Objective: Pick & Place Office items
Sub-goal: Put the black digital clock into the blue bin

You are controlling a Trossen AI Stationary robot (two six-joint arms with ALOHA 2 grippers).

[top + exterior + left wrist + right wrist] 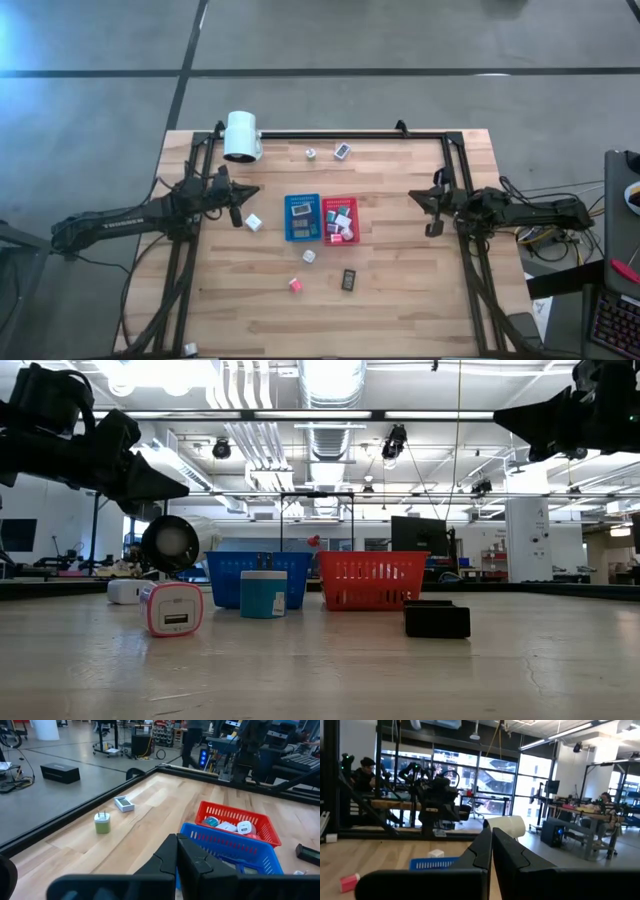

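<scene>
The left gripper (238, 214) was held with its fingers together and empty, just beside a white cube (254, 223) lying left of the blue tray (302, 218). For a clean pick, the fingers would have needed to be spread before descent. Farther off, the right gripper (433, 228) was kept closed, well apart from the red tray (340, 220).

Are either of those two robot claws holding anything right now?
No. The left gripper and the right gripper are both shut with nothing between their fingers, each raised above the table beside the trays.
</scene>
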